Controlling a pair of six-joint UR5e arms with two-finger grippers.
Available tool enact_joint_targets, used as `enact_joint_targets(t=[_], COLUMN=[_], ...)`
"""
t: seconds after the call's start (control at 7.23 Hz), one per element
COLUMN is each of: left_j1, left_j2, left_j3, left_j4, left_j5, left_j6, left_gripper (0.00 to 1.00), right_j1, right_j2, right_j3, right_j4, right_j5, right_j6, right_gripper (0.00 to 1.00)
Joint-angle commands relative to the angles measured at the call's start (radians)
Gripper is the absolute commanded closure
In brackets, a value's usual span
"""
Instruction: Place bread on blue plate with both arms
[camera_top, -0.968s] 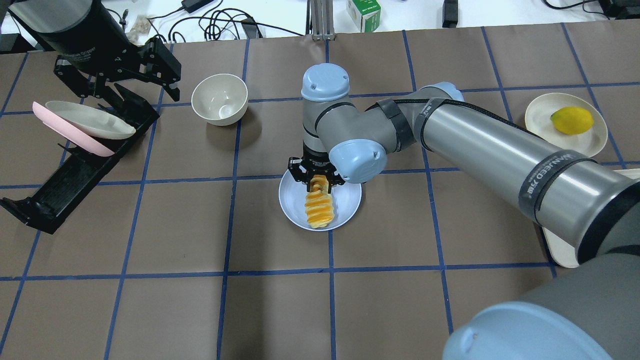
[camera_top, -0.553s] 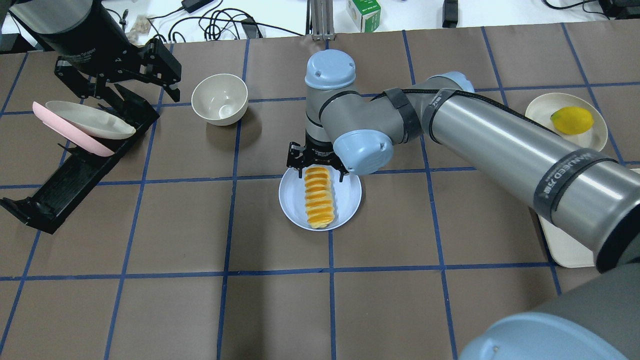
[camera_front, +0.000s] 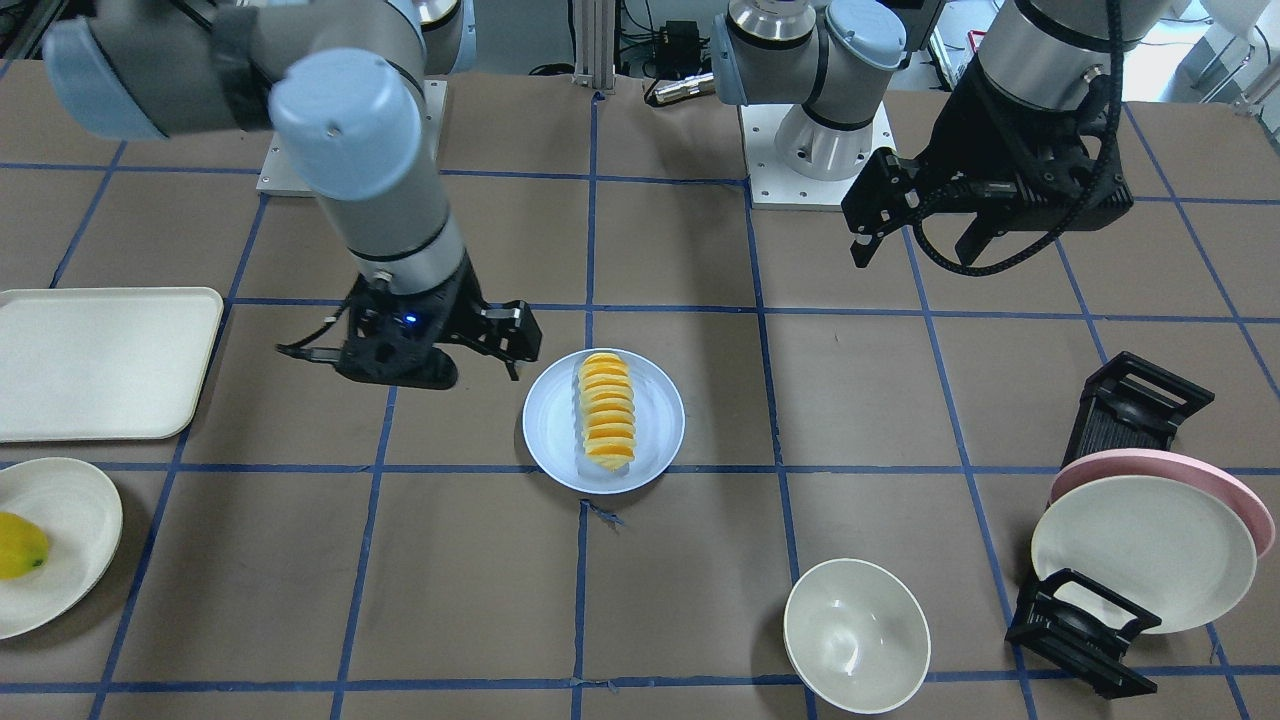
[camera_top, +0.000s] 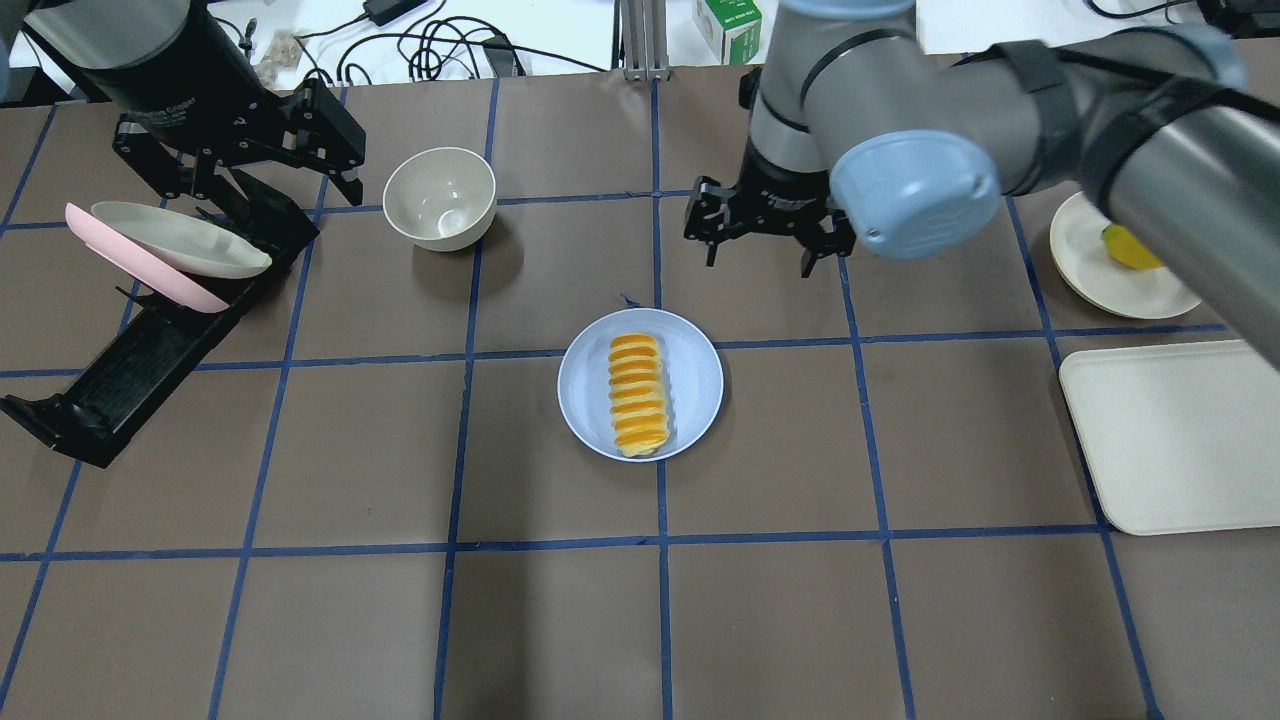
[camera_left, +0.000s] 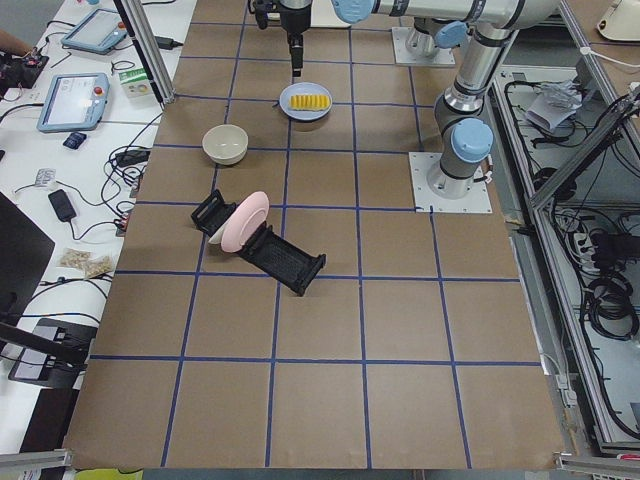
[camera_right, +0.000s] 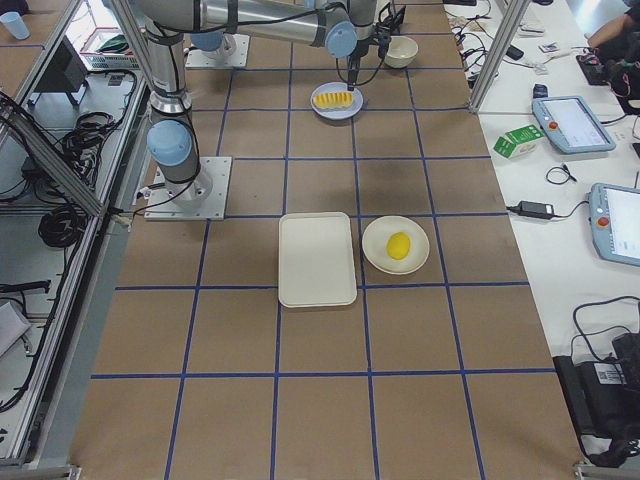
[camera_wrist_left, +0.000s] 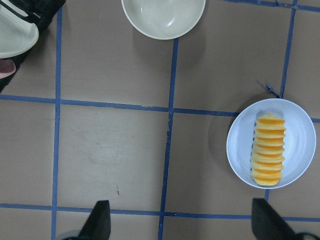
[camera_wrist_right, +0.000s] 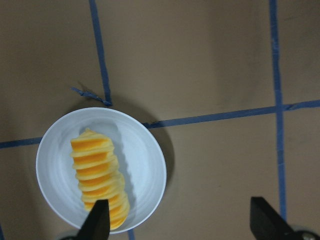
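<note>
The bread, a row of pale-yellow slices with orange crusts, lies flat across the blue plate at the table's middle. It also shows in the front view on the plate and in both wrist views. My right gripper is open and empty, raised above the table beyond the plate and a little to its right. My left gripper is open and empty, high over the dish rack at the far left.
A cream bowl stands at the back left. A black dish rack holds a pink plate and a cream plate. A cream tray and a cream plate with a yellow fruit are at the right.
My right gripper has let go of the bread, risen and drawn back beyond the plate and a little to its right. The bread has dropped from tilted to lying flat on the blue plate. The left arm barely moved.
</note>
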Motion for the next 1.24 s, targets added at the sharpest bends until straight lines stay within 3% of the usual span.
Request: enact_joint_targets(t=[0.0, 0.14, 0.28, 0.69, 1.11], left_j1=[-0.001, -0.001, -0.001, -0.001, -0.016], left_j2=[-0.001, 0.004, 0.004, 0.002, -0.014], left_j3=[-0.001, -0.001, -0.001, -0.001, 0.004], left_j4=[0.000, -0.002, -0.002, -0.002, 0.029], left_j5=[0.000, 0.000, 0.001, 0.001, 0.061], left_j6=[0.000, 0.000, 0.000, 0.000, -0.002], left_gripper=[0.00, 0.00, 0.00, 0.00, 0.00], right_j1=[-0.114, -0.145, -0.162, -0.158, -0.153], right_j2=[-0.112, -0.137, -0.149, -0.179, -0.179], right_j3=[-0.048, -0.061, -0.062, -0.053, -0.052], right_j4=[0.179, 0.227, 0.246, 0.252, 0.256], right_j5=[-0.044, -0.137, -0.144, -0.099, -0.096], right_j6=[-0.098, -0.098, -0.100, -0.100, -0.102], right_gripper=[0.00, 0.00, 0.00, 0.00, 0.00])
